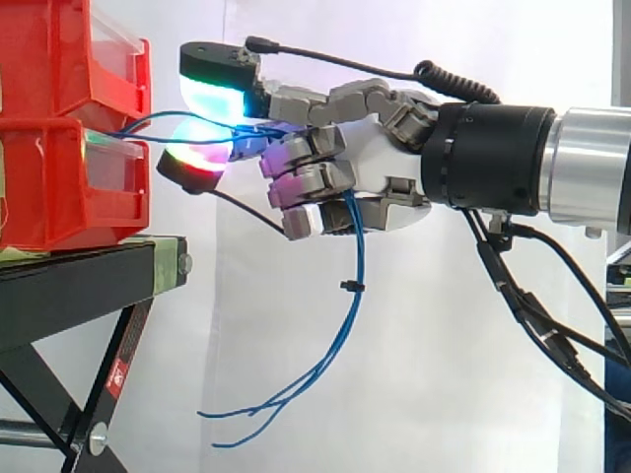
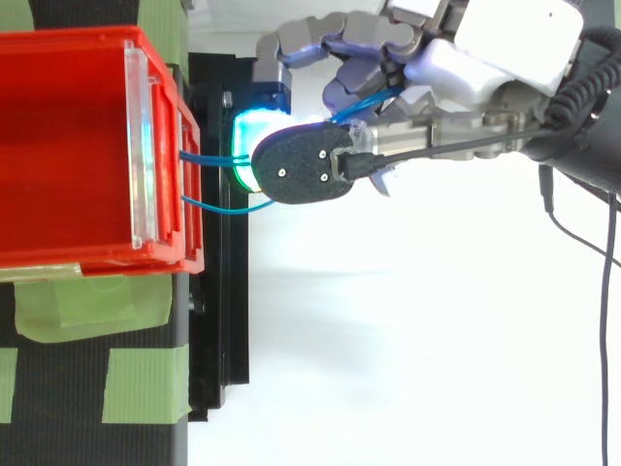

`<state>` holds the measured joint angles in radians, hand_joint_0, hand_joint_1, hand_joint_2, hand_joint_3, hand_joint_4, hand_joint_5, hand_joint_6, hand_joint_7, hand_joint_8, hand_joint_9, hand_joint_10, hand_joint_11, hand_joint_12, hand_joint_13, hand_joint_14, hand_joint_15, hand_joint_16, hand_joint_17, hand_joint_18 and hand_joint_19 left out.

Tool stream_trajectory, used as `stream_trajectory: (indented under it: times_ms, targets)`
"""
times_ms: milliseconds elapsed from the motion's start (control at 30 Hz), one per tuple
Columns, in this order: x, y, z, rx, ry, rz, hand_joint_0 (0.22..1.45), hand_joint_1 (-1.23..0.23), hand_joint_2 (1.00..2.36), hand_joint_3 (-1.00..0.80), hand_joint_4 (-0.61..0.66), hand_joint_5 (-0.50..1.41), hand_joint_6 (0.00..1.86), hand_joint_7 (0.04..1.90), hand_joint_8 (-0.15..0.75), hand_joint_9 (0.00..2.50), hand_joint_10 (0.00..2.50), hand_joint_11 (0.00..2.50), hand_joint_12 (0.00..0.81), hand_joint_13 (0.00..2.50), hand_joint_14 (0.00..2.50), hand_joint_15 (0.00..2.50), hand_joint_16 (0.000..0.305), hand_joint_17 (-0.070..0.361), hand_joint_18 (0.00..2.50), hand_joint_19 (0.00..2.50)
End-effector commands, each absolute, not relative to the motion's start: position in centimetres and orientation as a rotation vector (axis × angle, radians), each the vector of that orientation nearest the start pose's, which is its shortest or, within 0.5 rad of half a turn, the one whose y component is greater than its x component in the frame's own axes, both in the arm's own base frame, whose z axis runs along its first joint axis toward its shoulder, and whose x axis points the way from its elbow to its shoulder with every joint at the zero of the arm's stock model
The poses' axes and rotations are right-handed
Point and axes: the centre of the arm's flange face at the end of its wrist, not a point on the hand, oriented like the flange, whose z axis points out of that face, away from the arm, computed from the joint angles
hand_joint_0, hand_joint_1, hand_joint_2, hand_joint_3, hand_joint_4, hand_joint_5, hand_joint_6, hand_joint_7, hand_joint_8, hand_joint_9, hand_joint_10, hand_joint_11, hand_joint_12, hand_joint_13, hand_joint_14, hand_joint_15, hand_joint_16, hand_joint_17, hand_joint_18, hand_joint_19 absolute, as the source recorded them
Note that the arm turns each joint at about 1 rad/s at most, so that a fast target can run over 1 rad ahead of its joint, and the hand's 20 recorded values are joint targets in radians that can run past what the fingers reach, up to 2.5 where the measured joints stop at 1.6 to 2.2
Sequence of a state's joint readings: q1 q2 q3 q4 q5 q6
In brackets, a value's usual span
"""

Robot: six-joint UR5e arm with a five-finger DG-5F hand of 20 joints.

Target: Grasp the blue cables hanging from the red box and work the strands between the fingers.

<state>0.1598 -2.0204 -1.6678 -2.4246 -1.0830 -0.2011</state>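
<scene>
Grey robot hand [image 1: 370,163] mid-frame, fingers clenched round thin blue cables [image 1: 357,246], strands leading from stacked red plastic bins [image 1: 59,197] at left

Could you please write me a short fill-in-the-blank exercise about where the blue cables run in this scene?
The blue cables lead out of a ____ box. The hand has its fingers ____ round the cables. The loose cable ends hang ____ the hand. The box rests on a ____ stand.
Missing words: red; curled; below; black.
</scene>
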Motion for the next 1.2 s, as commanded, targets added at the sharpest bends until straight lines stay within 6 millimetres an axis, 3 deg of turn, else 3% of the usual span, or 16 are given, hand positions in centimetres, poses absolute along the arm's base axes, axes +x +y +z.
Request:
stream_trajectory:
  times_ms: [0,533,1167]
  targets:
    - [64.41,-7.87,25.82,1.153,0.935,0.91,0.89,-0.61,1.02,-0.28,0.24,0.16,0.6,1.23,0.428,1.02,2.5,2.5,0.525,1.26,2.5,1.69,0.06,0.136,1.63,0.78]
    - [64.51,-7.56,25.85,1.129,0.963,0.923,0.92,-0.63,1.02,0.03,0.23,0.15,0.75,1.15,0.406,1.03,2.5,2.5,0.519,1.28,2.5,1.68,0.065,0.145,1.69,0.79]
    - [64.52,-7.75,25.86,1.114,0.982,0.937,0.97,-0.64,1.02,0.01,0.23,0.15,0.73,1.16,0.398,0.98,2.5,2.48,0.511,1.22,2.5,1.72,0.063,0.142,1.64,0.86]
